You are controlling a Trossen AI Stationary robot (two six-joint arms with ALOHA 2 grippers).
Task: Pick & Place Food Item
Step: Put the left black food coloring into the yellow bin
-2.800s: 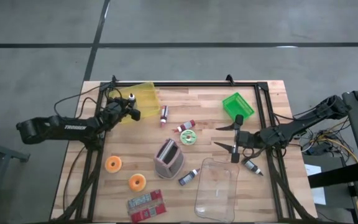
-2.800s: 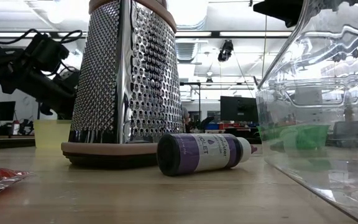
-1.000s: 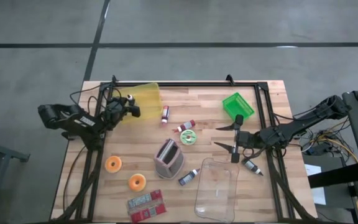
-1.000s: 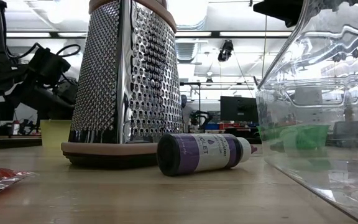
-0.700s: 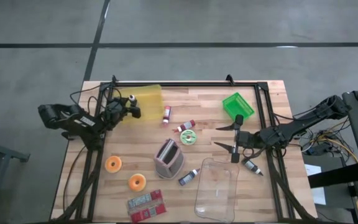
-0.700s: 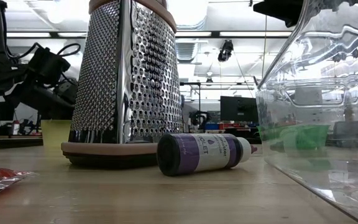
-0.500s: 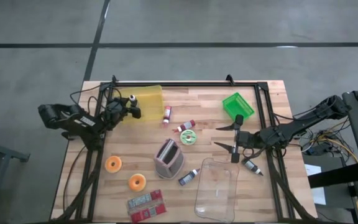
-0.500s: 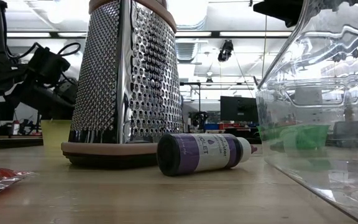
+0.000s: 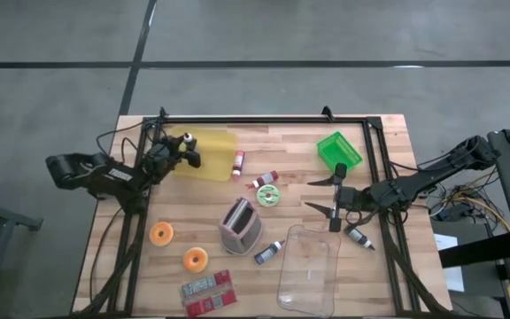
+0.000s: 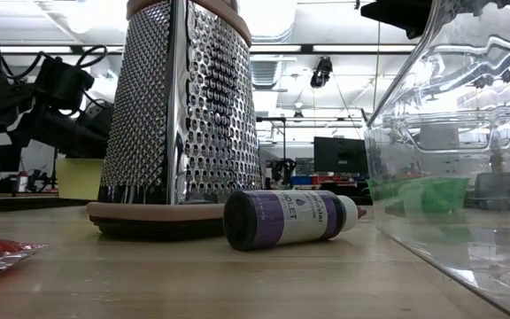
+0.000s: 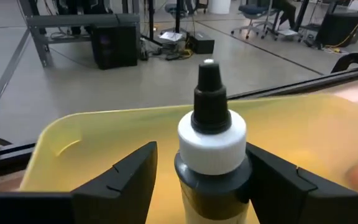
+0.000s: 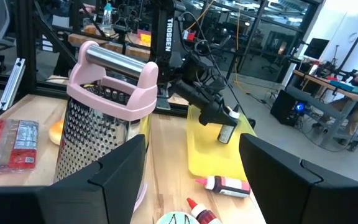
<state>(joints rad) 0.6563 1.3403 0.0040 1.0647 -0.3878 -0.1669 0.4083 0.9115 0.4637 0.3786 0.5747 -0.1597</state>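
My left gripper (image 9: 182,149) is at the table's far left, part open around a small dropper bottle (image 11: 211,134) with a black cap and a white collar. Its open fingers are around the bottle at the open side of a yellow bin (image 9: 209,145), which fills the background of the left wrist view. From the right wrist view the bottle (image 12: 227,129) shows upright over the yellow bin (image 12: 213,152). Two orange rings (image 9: 161,233) (image 9: 195,259) lie flat on the near left of the table. My right gripper (image 9: 333,197) hangs open over the right half, holding nothing. My left gripper is open around the bottle's dark body (image 11: 182,175) just below the white collar, one finger on each side. The fingers (image 11: 120,183) come nearly level from the table's left. The bottle stands upright, cap up; its bottom is hidden, so I cannot tell whether it rests on anything.
A pink-handled metal grater (image 9: 240,224) stands mid-table with a violet bottle (image 9: 270,252) beside it. A clear plastic container (image 9: 310,270) sits near right and a green bin (image 9: 338,150) far right. Red packets (image 9: 209,292), more small bottles (image 9: 265,180) and a black frame rail (image 9: 264,120) are also there.
My left gripper, now part open around the bottle, has shifted slightly sideways. The yellow bin has changed how it lies: from above it now looks flatter and longer, reaching farther toward the table's right. My right arm has kept still.
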